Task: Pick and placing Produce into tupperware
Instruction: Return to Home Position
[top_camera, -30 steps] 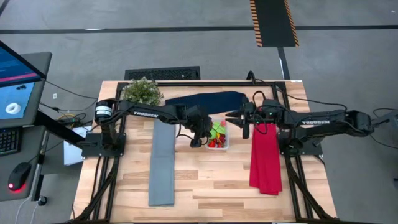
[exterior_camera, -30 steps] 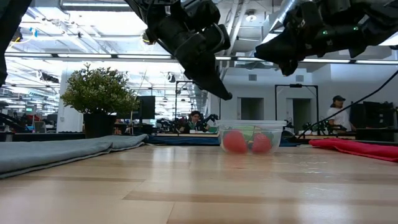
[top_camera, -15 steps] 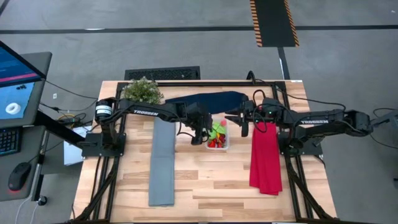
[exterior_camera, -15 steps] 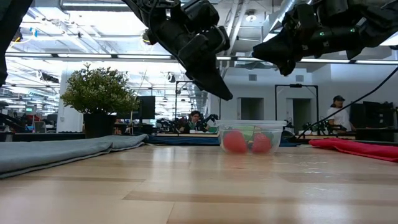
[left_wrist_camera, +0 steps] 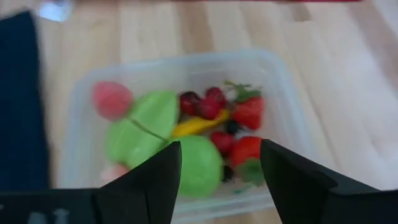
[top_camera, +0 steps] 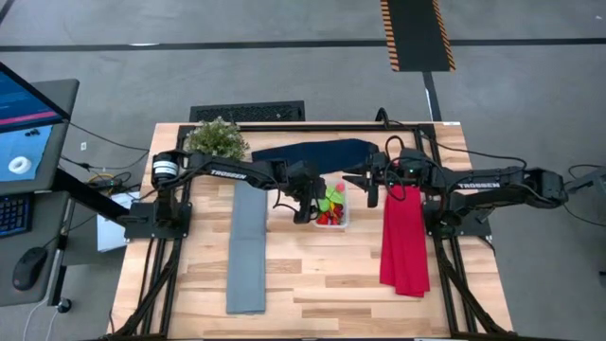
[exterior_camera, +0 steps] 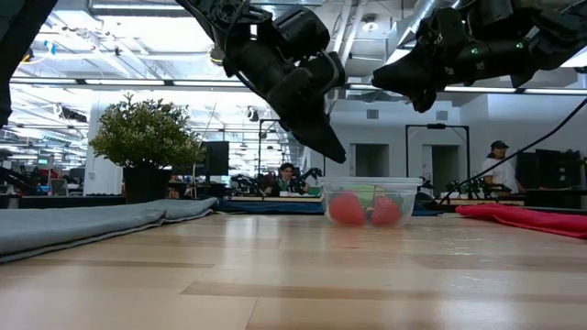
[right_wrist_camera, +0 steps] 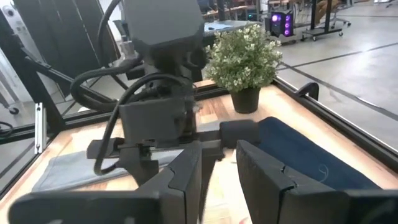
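Tupperware [top_camera: 345, 216] is set on the table [top_camera: 303, 284] near its middle, between the grey cloth [top_camera: 248, 251] and the red cloth [top_camera: 404, 242]. Its long axis runs from the table's far edge toward the near edge; the far short end is just beside the navy cloth [top_camera: 312, 153]. It stands upright, open side up.

Produce is held inside the tub. In the left wrist view, lime-green pieces [left_wrist_camera: 149, 118], strawberries [left_wrist_camera: 249, 112], dark cherries [left_wrist_camera: 199, 102] and a yellow piece [left_wrist_camera: 196, 126] are seen, the yellow piece lying slantwise between green and red.

Left gripper [top_camera: 305, 210] is held above the tub's left side, off the table, fingers [left_wrist_camera: 155, 180] partly open, nothing between them. Right gripper [top_camera: 371, 196] is raised at the tub's right side, over the inner edge of the red cloth; only a narrow gap is seen between its fingers [right_wrist_camera: 186, 174], nothing gripped.

Against the frame a second ago: in the low view the left gripper's tip is found lower and closer to the tub, and in the high view its shoulder joint is turned slightly. Right arm, tub and contents are unchanged.
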{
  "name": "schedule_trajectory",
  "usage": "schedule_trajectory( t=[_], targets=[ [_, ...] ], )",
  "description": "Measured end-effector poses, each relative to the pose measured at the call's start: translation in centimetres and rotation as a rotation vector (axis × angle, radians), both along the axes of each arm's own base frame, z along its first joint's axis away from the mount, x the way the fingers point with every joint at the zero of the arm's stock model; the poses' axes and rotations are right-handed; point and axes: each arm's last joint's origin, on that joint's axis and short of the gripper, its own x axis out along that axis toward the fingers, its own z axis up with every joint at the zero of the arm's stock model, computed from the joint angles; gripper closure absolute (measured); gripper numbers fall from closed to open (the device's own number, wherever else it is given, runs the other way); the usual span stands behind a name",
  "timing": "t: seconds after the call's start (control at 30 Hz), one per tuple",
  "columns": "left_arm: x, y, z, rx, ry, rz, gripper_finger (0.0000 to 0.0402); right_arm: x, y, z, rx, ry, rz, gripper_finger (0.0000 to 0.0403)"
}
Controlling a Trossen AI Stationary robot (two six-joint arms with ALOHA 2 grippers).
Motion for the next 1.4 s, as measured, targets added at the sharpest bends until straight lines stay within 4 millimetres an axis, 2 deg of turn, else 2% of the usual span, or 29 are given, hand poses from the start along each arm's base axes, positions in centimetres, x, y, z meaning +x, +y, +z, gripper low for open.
schedule_trajectory(
  t=[0.23, 0.37, 0.43, 0.5, 0.6, 0.7, 0.8, 0.97, 1.1, 1.2, 1.3, 1.4],
  targets=[
    [0.1, 0.2, 0.6, 0.04, -0.04, 0.003, 0.0198, 0.0, 0.1, 0.1, 0.0, -0.012, 0.024, 0.0278],
    [0.2, 0.3, 0.8, -0.039, -0.065, -0.029, 0.0198, -0.6, 0.7, 1.3, -0.013, -0.095, 0.238, 0.0278],
    [0.4, 0.3, 1.2, -0.136, -0.125, -0.109, 0.0198, -0.9, 1.1, 1.9, -0.021, -0.139, 0.382, 0.0278],
    [0.6, 0.5, 2.0, -0.253, -0.206, -0.219, 0.0198, -1.5, 1.4, 2.5, -0.035, -0.17, 0.454, 0.0278],
    [0.7, 1.3, 3.7, -0.336, -0.332, -0.299, 0.0198, -2.6, 1.2, 3.1, -0.037, -0.167, 0.413, 0.0278],
    [0.0, 2.9, 5.3, -0.292, -0.379, -0.217, 0.0198, -3.9, 1.3, 3.7, -0.039, -0.161, 0.345, 0.0278],
    [-1.0, 3.4, 6.8, -0.209, -0.378, -0.122, 0.0198, -5.2, 1.9, 4.0, -0.043, -0.149, 0.276, 0.0278],
    [-3.4, 2.4, 9.9, -0.113, -0.489, -0.074, 0.0198, -7.1, 3.6, 5.1, -0.089, -0.215, 0.279, 0.0278],
    [-7.0, 1.0, 11.3, -0.035, -0.608, 0.044, 0.0198, -8.5, 4.9, 5.4, -0.1, -0.235, 0.225, 0.0278],
    [-10.4, 0.4, 11.2, 0.003, -0.669, 0.142, 0.0198, -9.4, 5.5, 5.1, -0.092, -0.198, 0.153, 0.0278],
    [-13.6, -0.3, 10.1, -0.024, -0.7, 0.132, 0.0198, -10.0, 6.3, 4.7, -0.096, -0.203, 0.19, 0.0278],
    [-16.6, -1.2, 9.9, -0.07, -0.747, 0.096, 0.0198, -10.8, 6.9, 3.8, -0.095, -0.249, 0.22, 0.0278]
  ],
)
